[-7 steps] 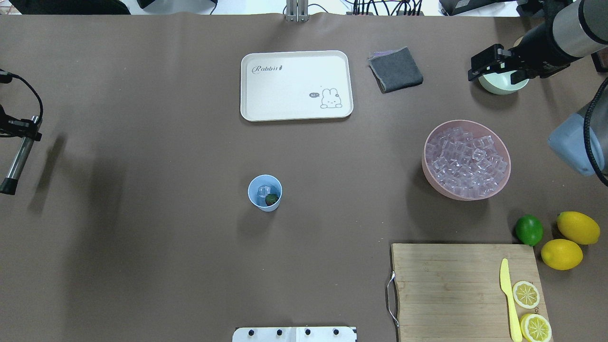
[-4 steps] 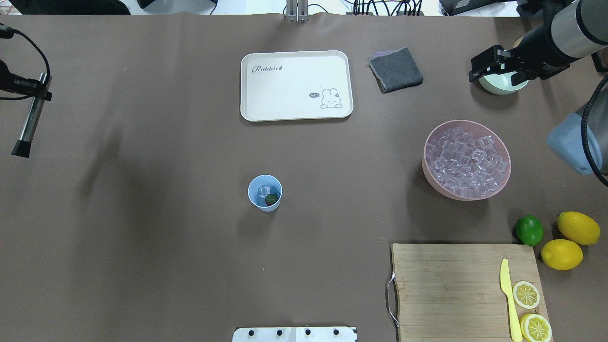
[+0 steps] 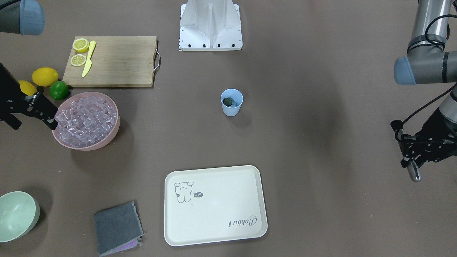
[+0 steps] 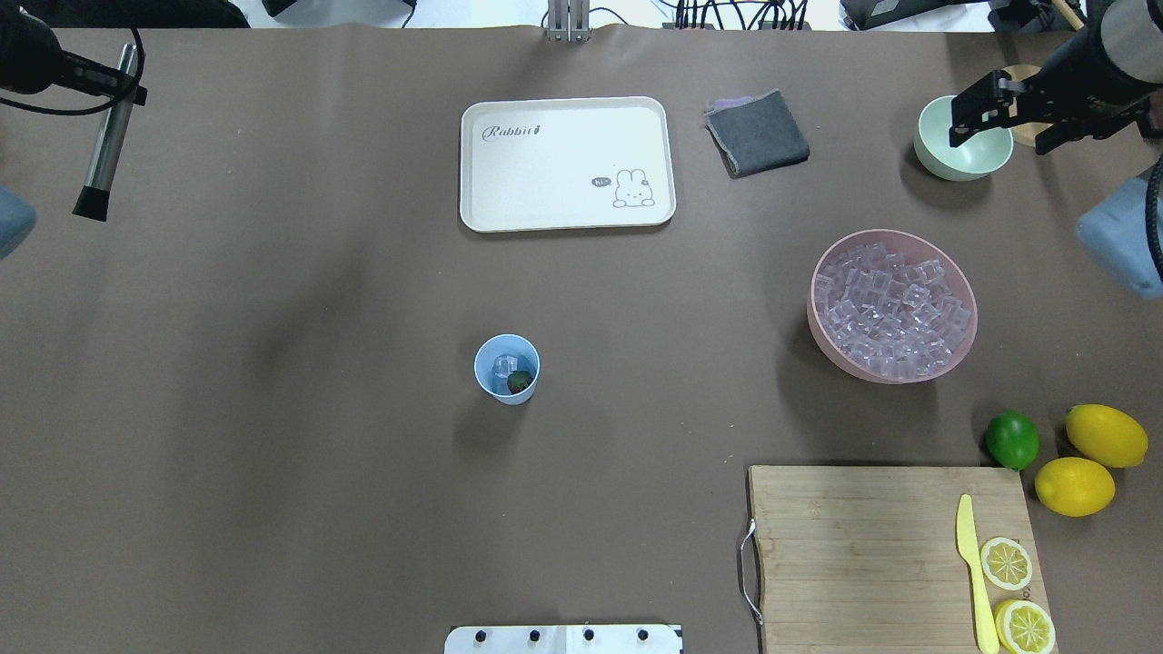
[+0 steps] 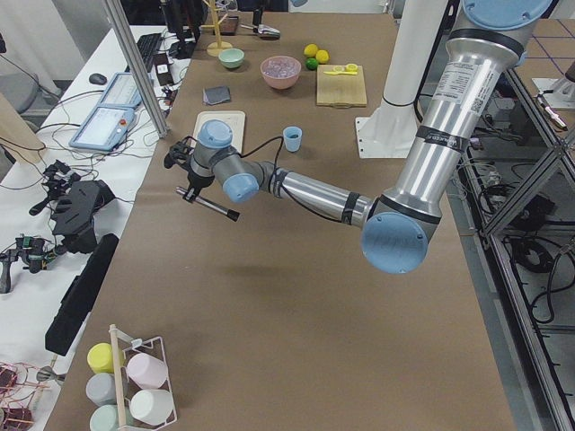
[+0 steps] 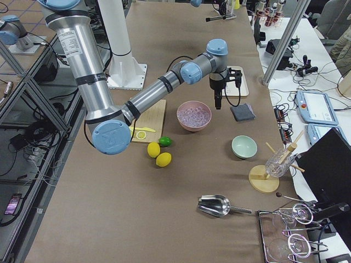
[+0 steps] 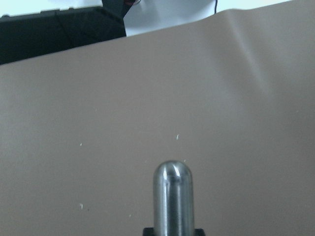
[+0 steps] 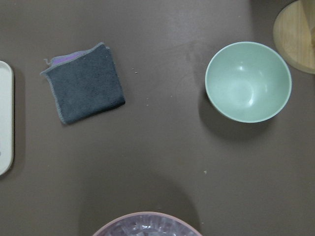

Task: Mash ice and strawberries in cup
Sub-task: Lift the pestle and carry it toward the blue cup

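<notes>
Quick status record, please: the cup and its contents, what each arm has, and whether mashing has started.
cup: light-blue, upright at mid-table, nothing touching it
contents: one ice cube and a small dark-green piece
left gripper: at the table's far-left corner, jaws shut on a metal muddler, well away from the cup
right gripper: over the pale-green bowl, nothing seen in it; jaws wide open
spare ice: heaped in the pink bowl
mashing: not yet begun
</notes>
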`<state>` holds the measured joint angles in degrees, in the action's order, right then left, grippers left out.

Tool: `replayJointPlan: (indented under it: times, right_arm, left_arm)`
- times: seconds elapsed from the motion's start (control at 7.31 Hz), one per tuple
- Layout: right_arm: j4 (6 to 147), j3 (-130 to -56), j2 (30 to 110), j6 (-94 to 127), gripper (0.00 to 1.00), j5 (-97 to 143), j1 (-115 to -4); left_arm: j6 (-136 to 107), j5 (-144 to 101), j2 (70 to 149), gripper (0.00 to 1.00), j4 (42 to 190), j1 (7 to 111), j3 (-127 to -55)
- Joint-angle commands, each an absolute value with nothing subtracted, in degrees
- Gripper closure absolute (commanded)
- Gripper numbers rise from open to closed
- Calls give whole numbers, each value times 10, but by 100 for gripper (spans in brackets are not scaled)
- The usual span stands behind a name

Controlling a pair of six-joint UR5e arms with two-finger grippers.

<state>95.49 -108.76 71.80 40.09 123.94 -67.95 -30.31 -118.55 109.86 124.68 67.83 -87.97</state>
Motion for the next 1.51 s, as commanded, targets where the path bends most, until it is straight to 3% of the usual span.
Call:
replayJointPlan:
  times: [0.0,0.27,0.41,0.96,1.37]
  right_arm:
    - [1060,-1085,726,281,0,1241,-748]
    - [1096,-1086,768,266,0,1243,-799]
    - [1095,-1090,801,266,0,1252,-820]
    - [1089,-1096,872,266,0,1294,-862]
    - [1087,-1094,882,265,0,1307,-864]
  left_arm:
    - [-303,-1162,1100,100,1255,659,-948]
    - [-308,-1089,1070,100,1307,535,-1023]
    - [-309,-1045,1063,100,1363,479,-1024]
    - [-315,-1050,1055,100,1431,460,-1114]
    - [-462,-1036,1065,100,1626,431,-1068]
